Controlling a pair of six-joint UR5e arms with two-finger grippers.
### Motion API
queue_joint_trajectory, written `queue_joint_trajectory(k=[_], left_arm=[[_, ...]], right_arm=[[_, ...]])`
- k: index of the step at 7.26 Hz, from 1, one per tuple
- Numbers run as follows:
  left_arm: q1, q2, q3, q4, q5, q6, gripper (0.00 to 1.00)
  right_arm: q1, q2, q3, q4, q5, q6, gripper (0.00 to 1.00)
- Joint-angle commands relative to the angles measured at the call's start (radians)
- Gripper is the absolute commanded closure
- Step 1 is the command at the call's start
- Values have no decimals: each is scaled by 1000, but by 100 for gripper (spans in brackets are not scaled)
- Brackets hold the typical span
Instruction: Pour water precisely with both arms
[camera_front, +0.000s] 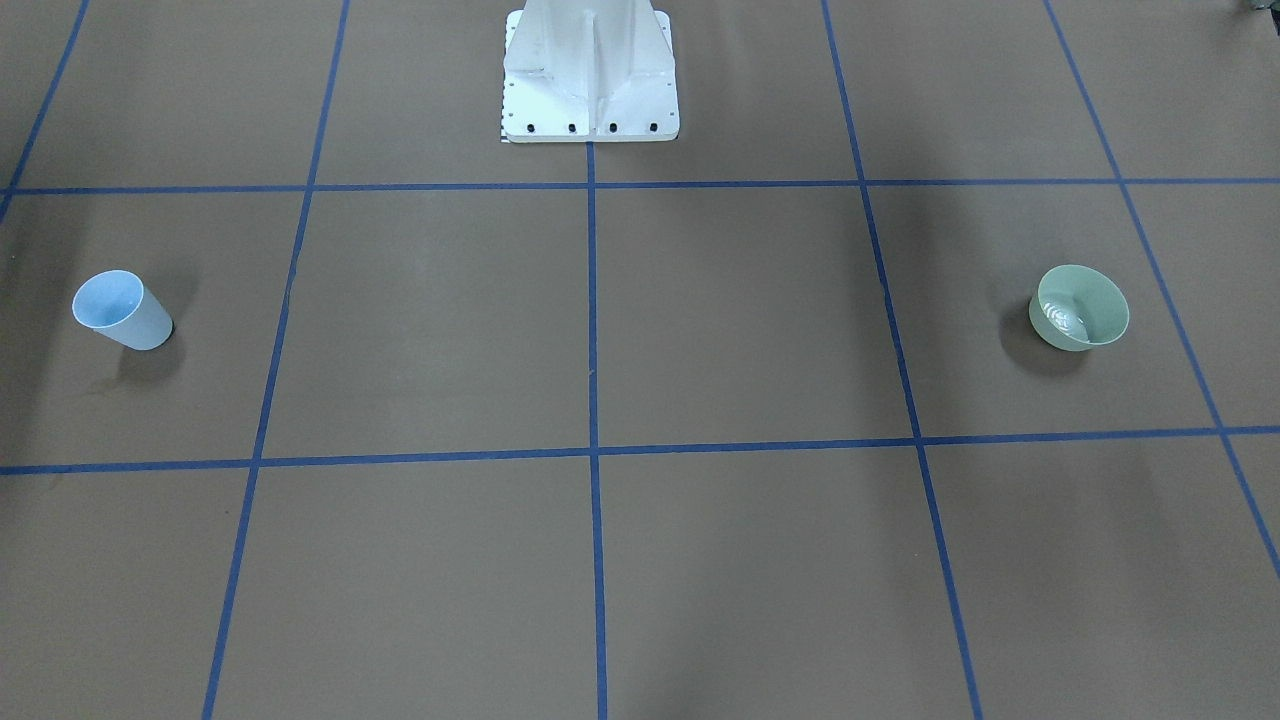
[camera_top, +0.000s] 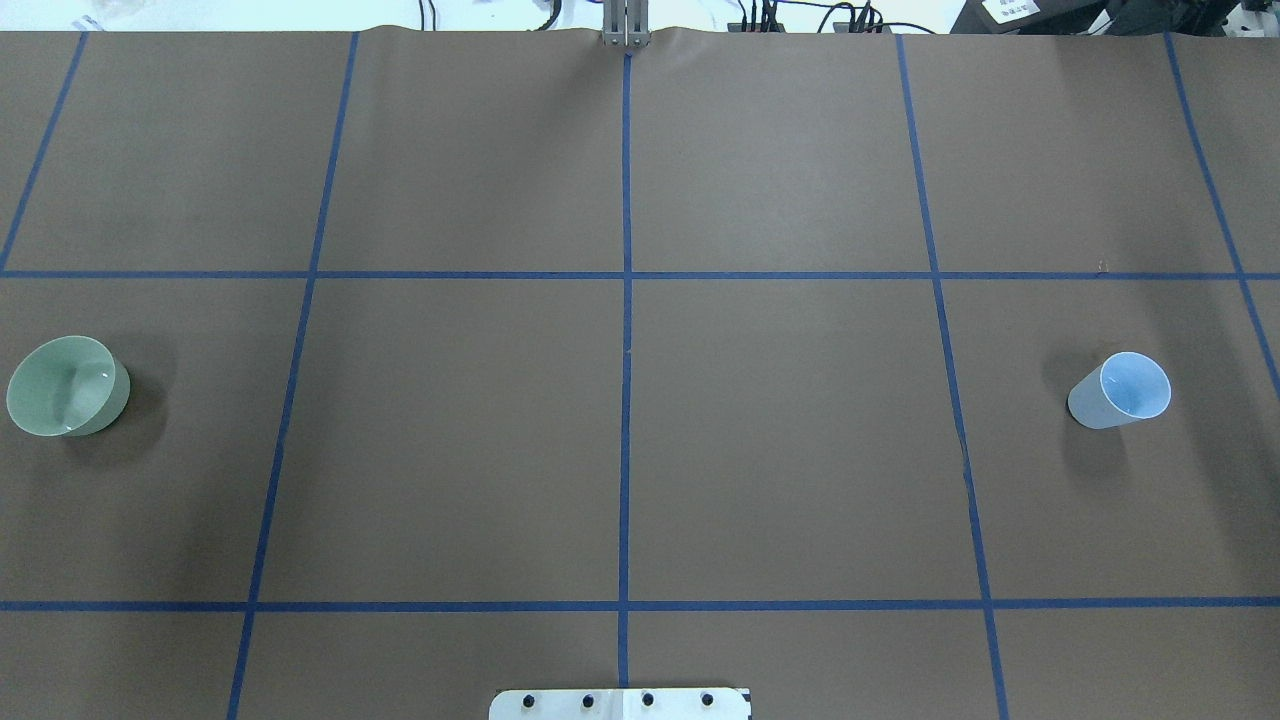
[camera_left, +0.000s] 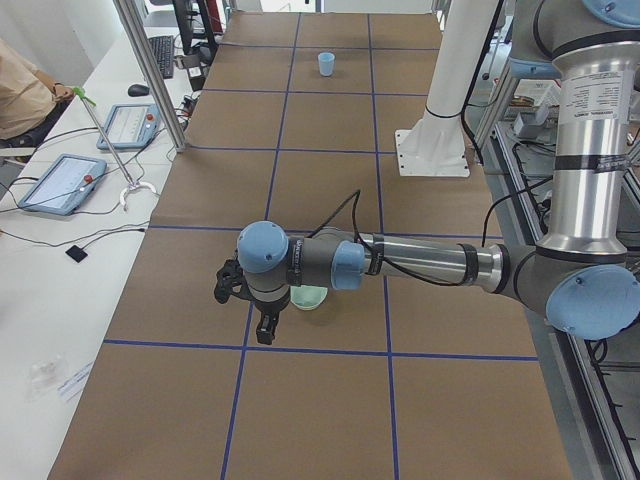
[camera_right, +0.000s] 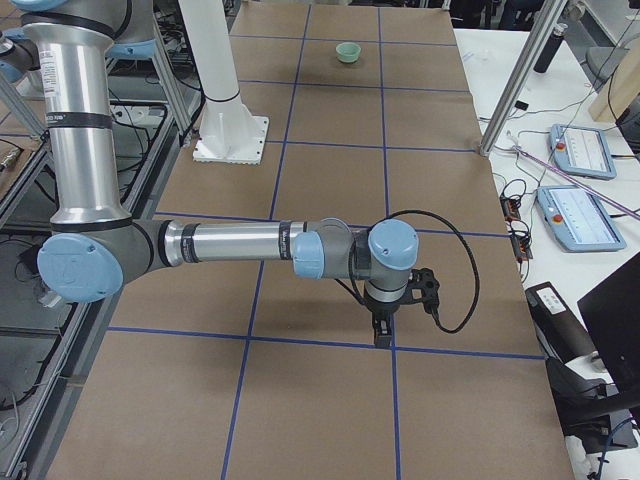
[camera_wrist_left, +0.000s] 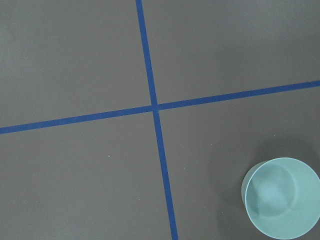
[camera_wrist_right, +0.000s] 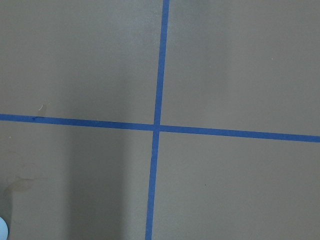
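Note:
A pale green bowl (camera_front: 1080, 307) (camera_top: 67, 386) stands on the brown table and looks empty. A light blue cup (camera_front: 122, 310) (camera_top: 1120, 390) stands upright at the opposite end; I cannot make out its contents. In the exterior left view my left arm (camera_left: 430, 265) reaches over the bowl (camera_left: 308, 297), and the left gripper (camera_left: 264, 328) hangs beside it. I cannot tell if that gripper is open. My right arm (camera_right: 230, 245) holds the right gripper (camera_right: 383, 333) over the table, state unclear. The left wrist view shows the bowl (camera_wrist_left: 281, 197) below.
The white pedestal base (camera_front: 590, 70) stands at the table's middle edge. Blue tape lines (camera_top: 626, 300) divide the brown surface into squares. A side bench with tablets (camera_left: 60, 180) and a seated person (camera_left: 20, 95) runs along the far side.

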Motion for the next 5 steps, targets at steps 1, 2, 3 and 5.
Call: queue_joint_trajectory(k=[1, 2, 3, 5], left_arm=[[0, -2, 0, 3, 0, 0, 0], [2, -9, 0, 1, 0, -2, 0], [0, -26, -2, -8, 2, 0, 0], [2, -53, 0, -33, 2, -9, 0]], right_arm=[[0, 0, 1, 0, 0, 0, 0], [0, 0, 0, 0, -1, 0, 0], [0, 0, 1, 0, 0, 0, 0], [0, 0, 1, 0, 0, 0, 0]])
